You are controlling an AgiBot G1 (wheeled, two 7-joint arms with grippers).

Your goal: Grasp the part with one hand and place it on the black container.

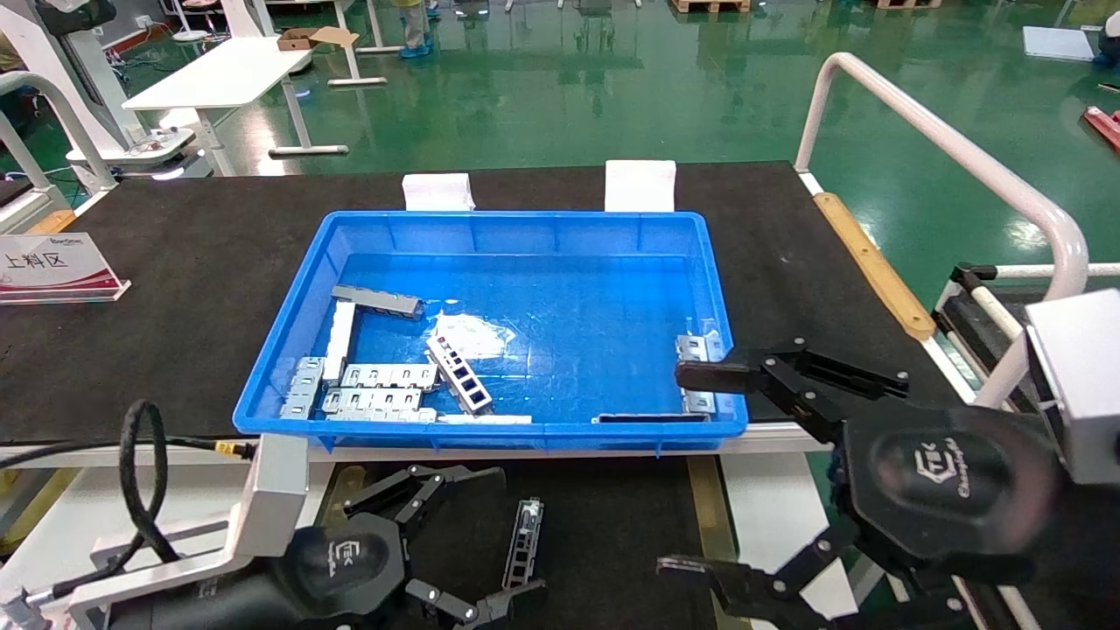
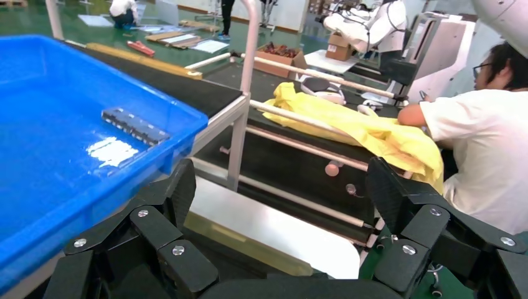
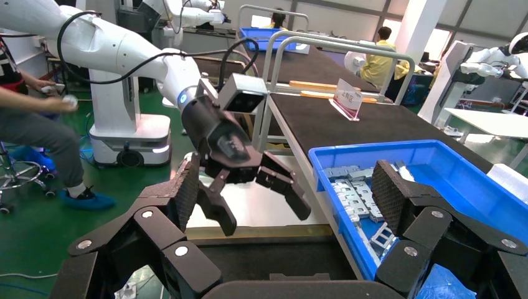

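Observation:
The part (image 1: 523,542), a slim silver-grey strip with a row of cut-outs, lies flat on the black container (image 1: 612,525), in front of the blue bin. My left gripper (image 1: 494,542) is open and empty, high over the container, and the part lies well below its fingertips. The left wrist view shows this gripper (image 2: 281,187) open with nothing between its fingers; the part is hidden there. My right gripper (image 1: 696,472) is open and empty, held above the container's right side near the bin's front right corner. The right wrist view shows it (image 3: 286,187) open, facing the left gripper (image 3: 249,187).
The blue bin (image 1: 490,232) holds several metal pieces: a dark strip (image 1: 378,301), a strip with blue windows (image 1: 459,374) and flat slotted plates (image 1: 376,389). Brownish-gold strips (image 1: 704,507) border the container. A white rail (image 1: 945,149) stands at the right, and a sign (image 1: 52,267) at the left.

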